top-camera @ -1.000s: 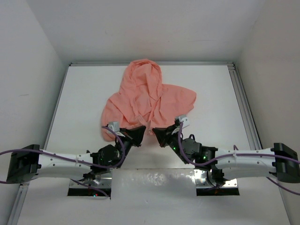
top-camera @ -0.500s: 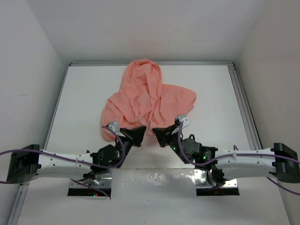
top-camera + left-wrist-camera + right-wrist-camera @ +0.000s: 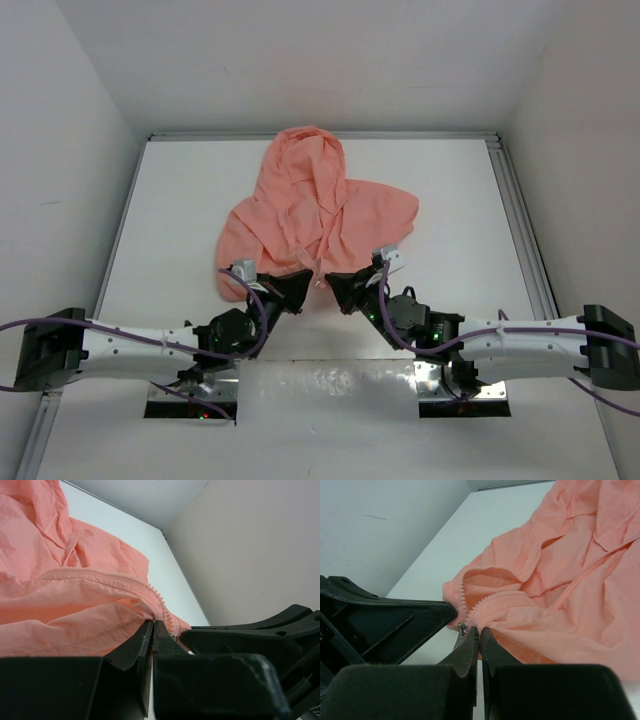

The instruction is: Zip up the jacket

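Fabric, thin, crinkled and salmon-pink: the hooded jacket [image 3: 315,215] lies rumpled at the middle of the far edge of the smooth white worktop [image 3: 180,200], hood farthest out. The wedge-shaped black left gripper [image 3: 298,284] and right gripper [image 3: 336,284] each pinch its near hem, flanking the beaded zipper teeth [image 3: 125,577].

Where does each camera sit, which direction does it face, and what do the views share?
Top external: above and behind the robot, looking down at the table and the jacket; both arms show.
Left wrist: low on the left arm, looking along the left end effector, shut on the jacket beside its zipper.
Right wrist: likewise along the right end effector, shut on the jacket's edge.
Shared: both wrist views show the zipper teeth and the other end effector.
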{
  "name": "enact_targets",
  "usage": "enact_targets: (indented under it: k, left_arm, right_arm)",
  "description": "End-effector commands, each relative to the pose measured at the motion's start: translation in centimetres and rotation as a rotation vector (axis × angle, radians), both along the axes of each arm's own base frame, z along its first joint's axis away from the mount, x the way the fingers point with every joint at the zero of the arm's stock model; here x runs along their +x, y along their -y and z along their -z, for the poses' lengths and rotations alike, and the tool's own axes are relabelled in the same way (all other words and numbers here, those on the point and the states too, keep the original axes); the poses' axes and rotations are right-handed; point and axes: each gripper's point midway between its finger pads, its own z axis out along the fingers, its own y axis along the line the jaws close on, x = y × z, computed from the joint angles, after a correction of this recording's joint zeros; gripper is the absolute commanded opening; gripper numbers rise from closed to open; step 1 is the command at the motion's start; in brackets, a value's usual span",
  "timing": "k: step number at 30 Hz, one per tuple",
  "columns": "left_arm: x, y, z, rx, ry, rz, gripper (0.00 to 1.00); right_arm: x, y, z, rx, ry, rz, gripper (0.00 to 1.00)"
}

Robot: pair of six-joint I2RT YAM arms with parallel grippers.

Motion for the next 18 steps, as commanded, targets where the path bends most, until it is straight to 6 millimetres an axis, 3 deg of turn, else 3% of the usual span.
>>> enact_targets:
  k: [1, 18]
  left_arm:
    - [0.33, -0.59, -1.18, -0.049, 0.010, -0.022, 0.00]
    - [0.15, -0.38, -1.20, -0.052, 0.012, -0.005, 0.00]
  right_arm:
    - [0.01, -0.30, -1.49, 0.034, 0.017, 0.003, 0.00]
    - [0.10, -0.05, -1.31, 0.035, 0.017, 0.014, 0.00]
